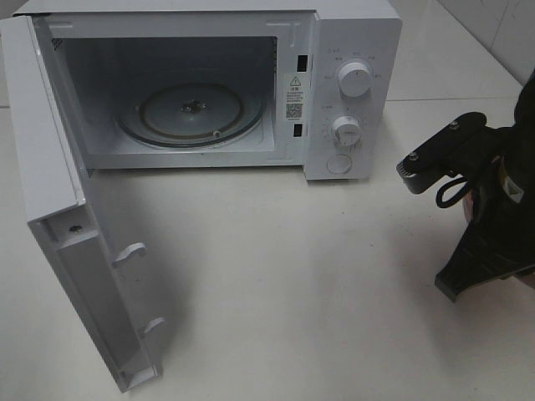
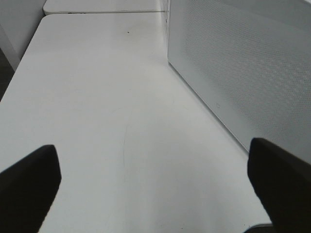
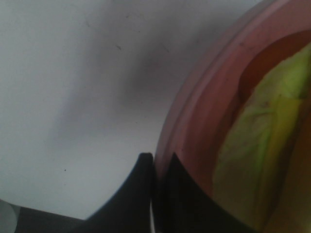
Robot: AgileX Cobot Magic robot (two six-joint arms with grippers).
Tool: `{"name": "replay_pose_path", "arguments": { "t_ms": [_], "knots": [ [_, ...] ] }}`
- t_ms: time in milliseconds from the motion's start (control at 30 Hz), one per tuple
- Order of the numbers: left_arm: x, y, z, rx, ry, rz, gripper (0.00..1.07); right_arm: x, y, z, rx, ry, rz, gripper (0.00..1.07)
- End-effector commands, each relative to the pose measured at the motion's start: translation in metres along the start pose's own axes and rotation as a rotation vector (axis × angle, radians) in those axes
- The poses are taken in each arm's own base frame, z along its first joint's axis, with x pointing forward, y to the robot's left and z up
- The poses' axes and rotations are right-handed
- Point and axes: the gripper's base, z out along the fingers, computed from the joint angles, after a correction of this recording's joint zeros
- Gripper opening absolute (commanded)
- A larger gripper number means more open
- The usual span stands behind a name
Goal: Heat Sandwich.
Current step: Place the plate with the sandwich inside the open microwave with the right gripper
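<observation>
In the right wrist view, my right gripper (image 3: 154,162) is shut on the rim of the round pink plate (image 3: 194,121). The sandwich (image 3: 257,141) lies on the plate, and only its yellow-green filling and a pale edge show, very close and blurred. In the exterior view my right arm (image 1: 489,234) is at the right edge above the table and covers the plate and the sandwich. My left gripper (image 2: 155,184) is open and empty, low over the table, beside the outer face of the microwave door (image 2: 243,63). It does not show in the exterior view.
The white microwave (image 1: 351,50) stands at the back with its door (image 1: 75,234) swung fully open toward the front left. Its glass turntable (image 1: 192,113) is bare. Two knobs (image 1: 354,81) are on its right panel. White tabletop (image 1: 292,276) lies in front.
</observation>
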Motion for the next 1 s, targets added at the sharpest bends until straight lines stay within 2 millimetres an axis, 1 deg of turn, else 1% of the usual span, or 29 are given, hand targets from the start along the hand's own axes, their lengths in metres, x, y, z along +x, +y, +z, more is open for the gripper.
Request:
{"name": "replay_pose_path", "arguments": {
  "t_ms": [33,100,233,300,567,600,633,733,800,900,1000],
  "knots": [
    [0.002,0.000,-0.003,0.001,-0.033,-0.007,1.01,0.005,0.006,-0.008,0.027,-0.003,-0.068,0.00],
    [0.002,0.000,-0.003,0.001,-0.033,-0.007,1.01,0.006,0.008,-0.010,0.026,-0.011,-0.076,0.00],
    [0.002,0.000,-0.003,0.001,-0.033,-0.007,1.01,0.008,0.018,-0.020,0.025,-0.046,-0.134,0.01],
    [0.002,0.000,-0.003,0.001,-0.033,-0.007,1.01,0.009,0.020,-0.021,0.026,-0.046,-0.147,0.01],
    [0.002,0.000,-0.003,0.001,-0.033,-0.007,1.01,0.016,0.039,-0.035,0.027,-0.091,-0.288,0.02],
    [0.002,0.000,-0.003,0.001,-0.033,-0.007,1.01,0.016,0.039,-0.035,0.027,-0.091,-0.288,0.02],
    [0.002,0.000,-0.003,0.001,-0.033,-0.007,1.01,0.017,0.043,-0.038,0.028,-0.100,-0.326,0.02],
    [0.002,0.000,-0.003,0.001,-0.033,-0.007,1.01,0.018,0.047,-0.040,0.029,-0.105,-0.363,0.02],
    [0.002,0.000,-0.003,0.001,-0.033,-0.007,1.01,0.019,0.052,-0.041,0.030,-0.118,-0.419,0.02],
    [0.002,0.000,-0.003,0.001,-0.033,-0.007,1.01,0.019,0.053,-0.042,0.031,-0.122,-0.457,0.02],
    [0.002,0.000,-0.003,0.001,-0.033,-0.007,1.01,0.020,0.054,-0.043,0.036,-0.123,-0.531,0.02]
  ]
}}
